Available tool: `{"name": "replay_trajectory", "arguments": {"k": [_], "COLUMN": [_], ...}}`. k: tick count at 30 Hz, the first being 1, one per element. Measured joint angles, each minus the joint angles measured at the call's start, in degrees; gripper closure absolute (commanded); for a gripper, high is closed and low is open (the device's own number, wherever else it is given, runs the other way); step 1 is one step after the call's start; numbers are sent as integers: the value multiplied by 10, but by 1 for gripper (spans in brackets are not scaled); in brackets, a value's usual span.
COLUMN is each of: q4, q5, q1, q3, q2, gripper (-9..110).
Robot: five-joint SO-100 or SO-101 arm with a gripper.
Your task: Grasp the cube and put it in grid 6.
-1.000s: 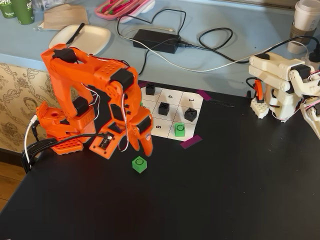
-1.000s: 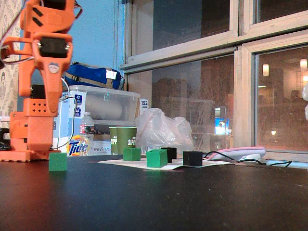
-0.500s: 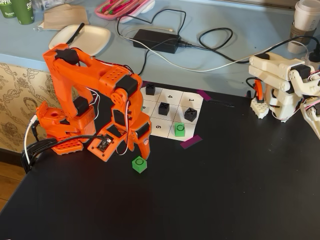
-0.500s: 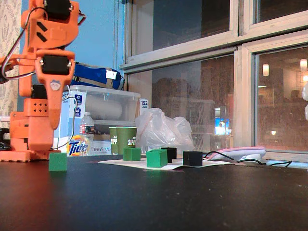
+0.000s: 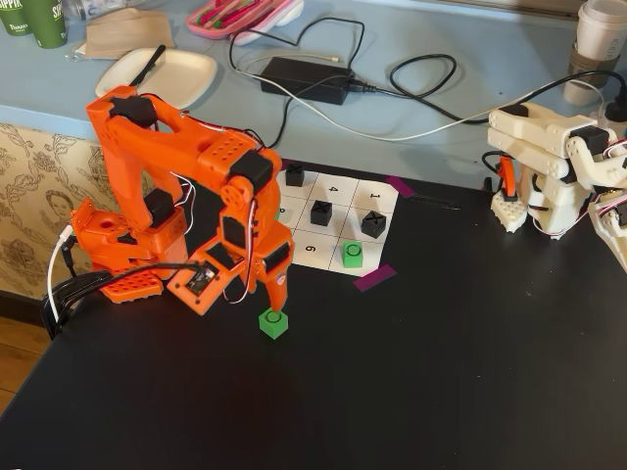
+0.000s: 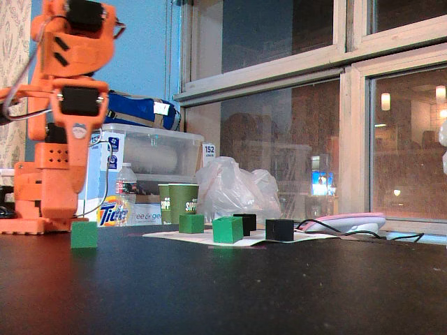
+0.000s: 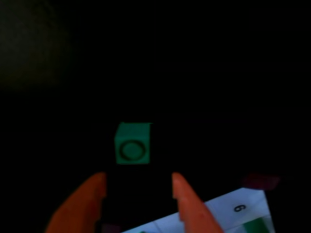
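Note:
A green cube (image 5: 272, 322) with a black ring on top sits on the black table, off the paper grid (image 5: 390, 208). It also shows in the wrist view (image 7: 132, 144) and at the left of the low fixed view (image 6: 84, 234). My orange gripper (image 5: 263, 298) hangs just above and behind it, open and empty. In the wrist view the cube lies just ahead of the gap of the gripper (image 7: 138, 182). Cell 6 (image 5: 311, 250) is bare; its digit shows in the wrist view (image 7: 238, 208). A second green cube (image 5: 353, 256) stands in the cell next to it.
Three black X cubes (image 5: 321, 211) stand on the grid. A third green cube (image 6: 191, 223) shows only in the low fixed view. A white idle arm (image 5: 549, 166) sits at the table's right. Purple tape (image 5: 373, 277) holds the sheet's corner.

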Motion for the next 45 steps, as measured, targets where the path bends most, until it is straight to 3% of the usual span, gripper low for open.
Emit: {"name": "replay_trajectory", "arguments": {"k": [5,11,24,45], "q4": [-62,-130,-83,-118], "q5": [8,11,44,62], "q1": [34,50,-18,-20], "q3": [43,91,91,91], "q2": [0,0,2,0], "gripper": [79,66,67,69]}}
